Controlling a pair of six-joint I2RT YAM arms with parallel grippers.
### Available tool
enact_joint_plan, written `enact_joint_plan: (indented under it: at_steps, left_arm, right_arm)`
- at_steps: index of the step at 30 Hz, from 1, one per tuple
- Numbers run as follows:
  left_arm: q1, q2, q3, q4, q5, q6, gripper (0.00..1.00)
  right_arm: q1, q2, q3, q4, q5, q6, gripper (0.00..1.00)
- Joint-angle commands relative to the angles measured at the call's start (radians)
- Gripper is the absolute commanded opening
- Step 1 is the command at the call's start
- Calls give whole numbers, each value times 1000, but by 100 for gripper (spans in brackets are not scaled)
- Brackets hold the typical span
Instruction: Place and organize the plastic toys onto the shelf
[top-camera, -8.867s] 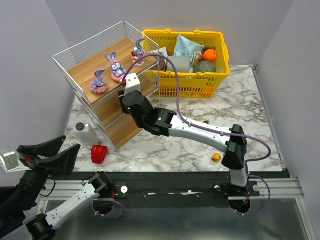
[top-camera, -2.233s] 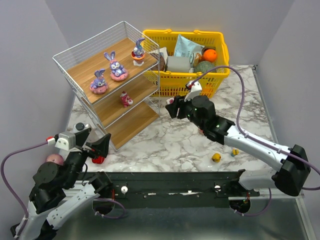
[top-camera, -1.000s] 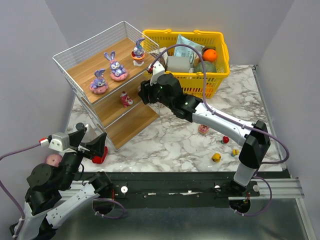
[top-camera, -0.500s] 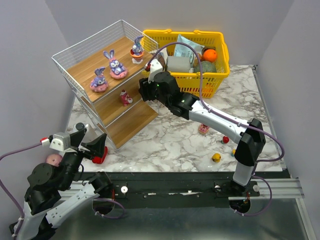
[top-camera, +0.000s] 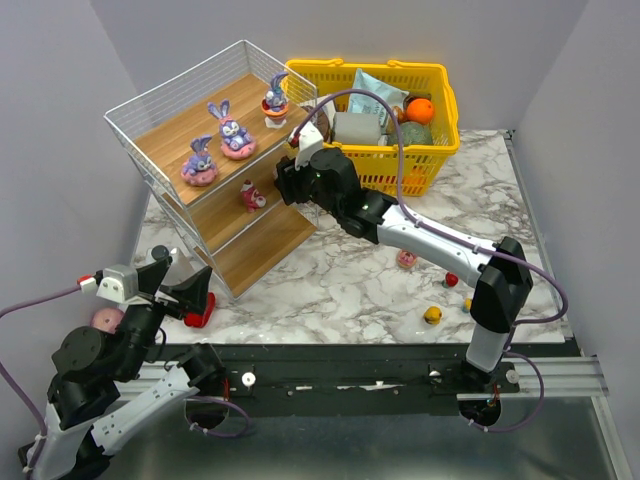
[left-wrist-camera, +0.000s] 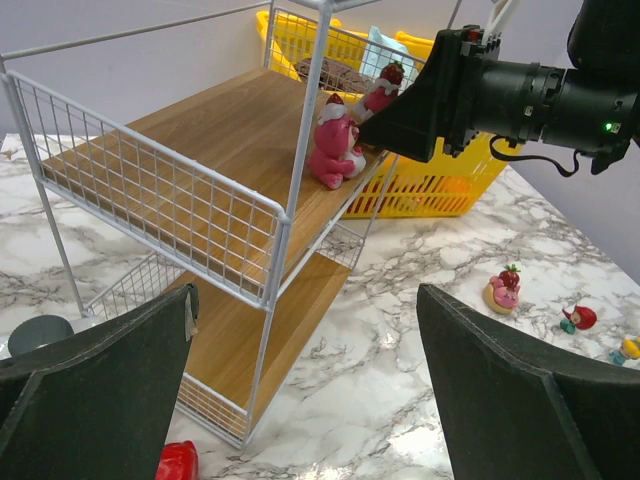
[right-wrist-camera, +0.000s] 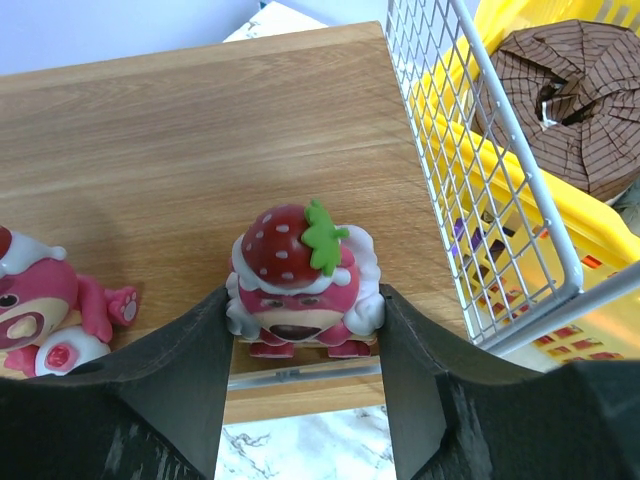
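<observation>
Right wrist: right claw (right-wrist-camera: 305, 305) snug around upright strawberry-capped toy (right-wrist-camera: 298, 262), face toward wrist; left claw (left-wrist-camera: 305, 330) wide, empty.

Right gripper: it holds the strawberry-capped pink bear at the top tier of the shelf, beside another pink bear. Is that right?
Not the top tier. The right gripper holds the strawberry-capped pink bear at the middle tier of the shelf, beside the other pink bear. The top tier carries the purple bunnies. The top external view shows this.
</observation>
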Motion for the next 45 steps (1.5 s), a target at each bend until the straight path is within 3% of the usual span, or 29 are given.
enact_joint_plan:
  at_steps: [1, 21, 32, 36, 38, 42, 45]
  left_arm:
    - [-7, -113, 19, 7, -22, -6, 99]
    - [-18, -110, 39, 4, -29, -18, 99]
    - [-23, -114, 45, 12, -16, -25, 99]
    - [-23, -119, 56, 5, -12, -33, 99]
    - [-24, -119, 54, 7, -7, -35, 99]
    - [-26, -117, 50, 2, 8, -47, 99]
    - [-24, -119, 51, -4, 10, -55, 99]
  right_arm:
    - [7, -2, -54, 12, -23, -5, 56]
    - [8, -105, -120, 63, 46, 32, 91]
    - [8, -392, -468, 198, 122, 65, 96]
    - [8, -478, -585, 128, 280, 192, 96]
    - [8, -503, -628, 46, 436, 283, 96]
    - [-3, -522, -665, -336, 609, 685, 96]
    - [-26, -544, -748, -460, 639, 897, 95]
